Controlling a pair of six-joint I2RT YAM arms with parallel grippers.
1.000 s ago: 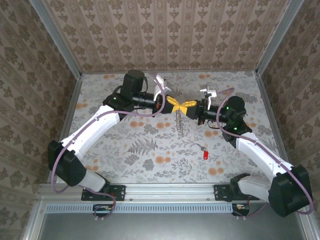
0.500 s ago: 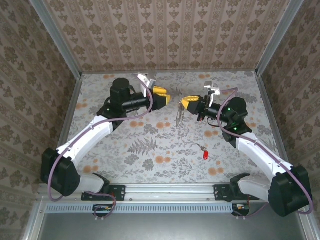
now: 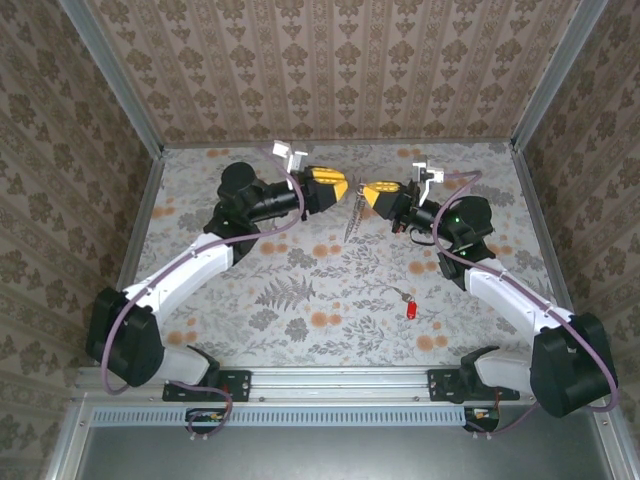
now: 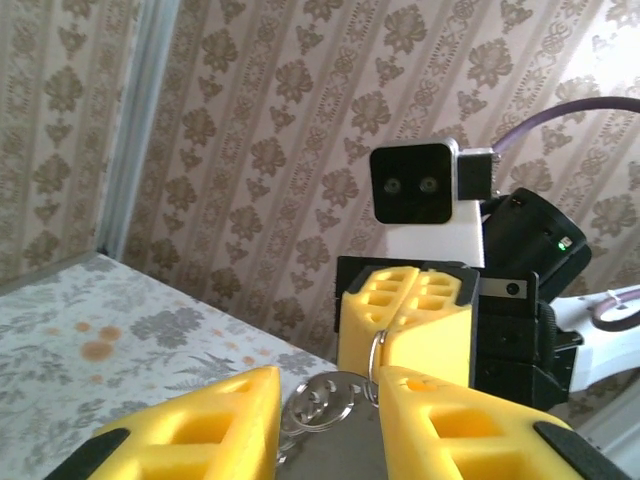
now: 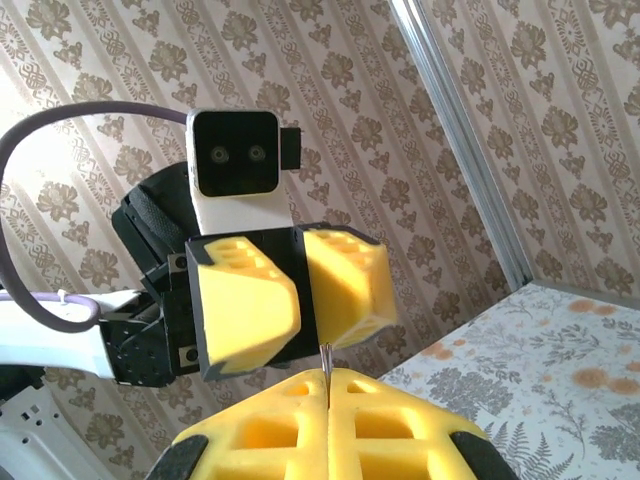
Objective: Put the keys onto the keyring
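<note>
The left gripper (image 3: 342, 190) hangs above the far middle of the table (image 3: 260, 300) with its yellow fingers parted, holding nothing. Just beside it, between the two grippers, the keyring (image 4: 320, 398) dangles clear of the table as a bunch of silvery loops. The right gripper (image 3: 364, 193) faces the left one and is clenched on the keyring's top edge. Further right and nearer the arms, the key (image 3: 406, 302) with its red end lies on the table, well apart from both grippers.
</note>
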